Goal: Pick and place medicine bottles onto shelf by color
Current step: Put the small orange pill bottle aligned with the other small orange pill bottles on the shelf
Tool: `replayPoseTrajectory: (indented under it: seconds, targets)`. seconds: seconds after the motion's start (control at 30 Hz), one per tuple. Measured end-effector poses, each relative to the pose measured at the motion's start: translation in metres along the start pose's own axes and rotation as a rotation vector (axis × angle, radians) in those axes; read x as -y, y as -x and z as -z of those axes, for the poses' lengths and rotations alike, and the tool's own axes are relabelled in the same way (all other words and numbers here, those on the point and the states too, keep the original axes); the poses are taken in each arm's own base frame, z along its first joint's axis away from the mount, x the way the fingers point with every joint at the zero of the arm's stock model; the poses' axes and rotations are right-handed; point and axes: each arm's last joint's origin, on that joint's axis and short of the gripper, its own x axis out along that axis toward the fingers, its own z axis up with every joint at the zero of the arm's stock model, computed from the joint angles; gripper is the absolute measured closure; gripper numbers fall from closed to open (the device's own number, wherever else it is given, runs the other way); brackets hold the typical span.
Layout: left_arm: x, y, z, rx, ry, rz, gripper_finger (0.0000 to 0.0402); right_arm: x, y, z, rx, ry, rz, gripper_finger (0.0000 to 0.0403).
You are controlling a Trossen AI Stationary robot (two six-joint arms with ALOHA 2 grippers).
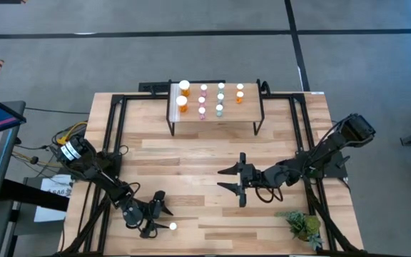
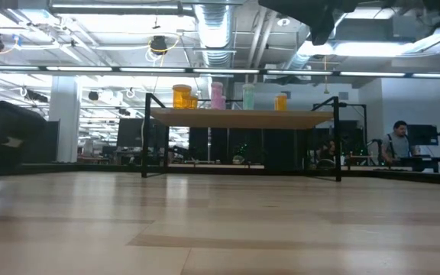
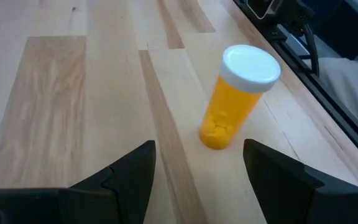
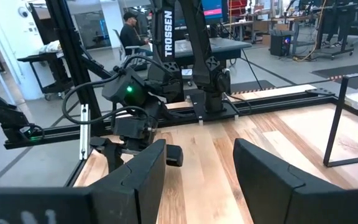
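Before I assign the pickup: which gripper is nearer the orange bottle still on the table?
Left. The left gripper sits right at the bottle; the right gripper is mid-table, farther away.

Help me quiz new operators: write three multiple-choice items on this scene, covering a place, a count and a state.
1. Where is the one orange bottle that is off the shelf?
A. On the table, just ahead of the left gripper
B. On the floor
C. Under the shelf

2. How many pink bottles stand on the shelf?
A. One
B. Three
C. Six

3. What state is the right gripper in?
A. Shut on a teal bottle
B. Open and empty
C. Shut on an orange bottle

Answers:
1 A: the left wrist view shows it on the wood just beyond that gripper's open fingers.
2 B: the high view shows three in one column.
3 B: its fingers stand apart with nothing between them.
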Motion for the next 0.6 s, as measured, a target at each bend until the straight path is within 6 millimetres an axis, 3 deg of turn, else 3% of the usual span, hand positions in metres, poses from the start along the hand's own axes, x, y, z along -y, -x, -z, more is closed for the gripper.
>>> replayPoseTrajectory:
  seconds: [0.6]
  targets:
    - [0.0035,-0.0010,-0.0078,0.060,-0.024,0.015,0.0170,0.0000,0.0000,0.0000,0.000,0.001,0.000,0.0193]
